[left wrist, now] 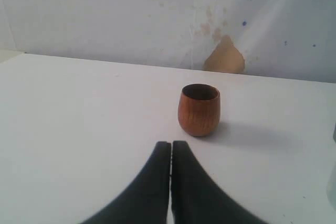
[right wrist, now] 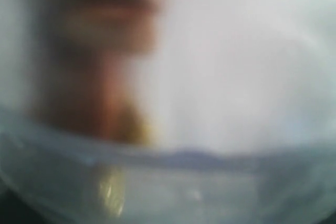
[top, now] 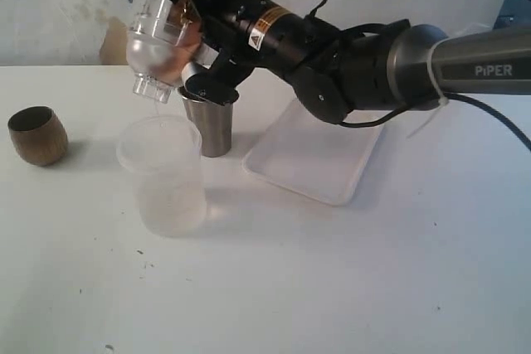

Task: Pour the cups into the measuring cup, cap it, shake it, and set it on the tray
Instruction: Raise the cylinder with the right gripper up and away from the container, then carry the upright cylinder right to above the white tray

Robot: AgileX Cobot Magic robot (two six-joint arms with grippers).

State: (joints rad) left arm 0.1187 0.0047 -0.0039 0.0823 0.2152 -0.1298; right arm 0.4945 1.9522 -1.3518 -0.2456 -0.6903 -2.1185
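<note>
Above the frosted cup [top: 162, 176], my right tool [top: 189, 47] grips the one measuring cup [top: 148, 43], jaws spread wide around it. It is tilted with its lid [top: 152, 84] downward, and I cannot tell its contents. Three cups stand on the desk [top: 332, 288]: the frosted cup, the steel tumbler [top: 214, 130] just behind it, and the brown cup [left wrist: 198, 109] well apart. One tray [top: 319, 159] lies beside the tumbler. My left tool [left wrist: 170, 142] is closed on nothing, pointing at the brown cup.

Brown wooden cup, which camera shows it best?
Left wrist view: the brown wooden cup stands upright, sharp and central, beyond the shut left gripper. The exterior view shows it smaller, near its left edge. The right wrist view is only blur.
</note>
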